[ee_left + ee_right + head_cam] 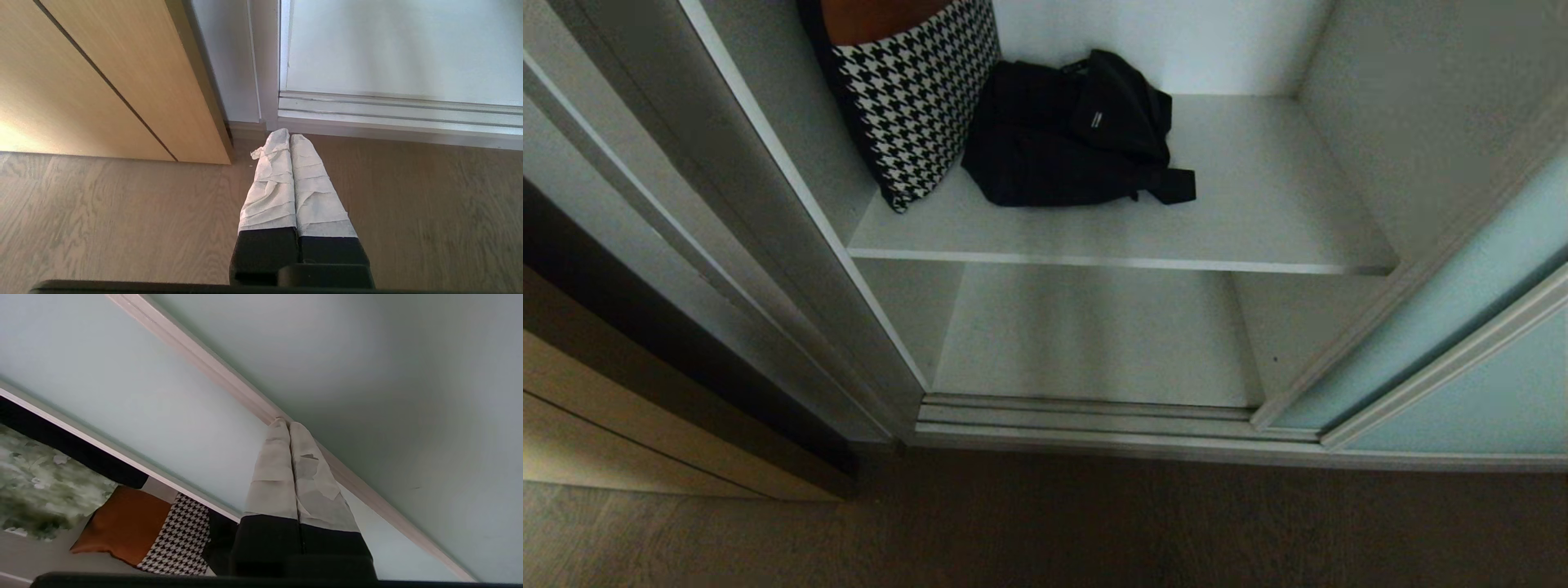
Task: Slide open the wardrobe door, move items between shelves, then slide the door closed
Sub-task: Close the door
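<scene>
- Evidently the sliding wardrobe door (359, 375) is looking heavy, rigid and slick; its metal frame rail at the fingertips' twelve o'clock is offering purchase.
- Right gripper (289, 425) is pressing there with fingers closed, empty; left gripper (289, 136) is hanging closed, empty.

Left gripper (290, 136): parked low, pointing forward and down; tape-wrapped fingers (271, 183) pressed flat together, holding nothing.

Right gripper (288, 424): raised and angled, wrist rolled to a slant; taped fingers (273, 473) pressed together, nothing between them.

Neither arm appears in the head view.
</scene>
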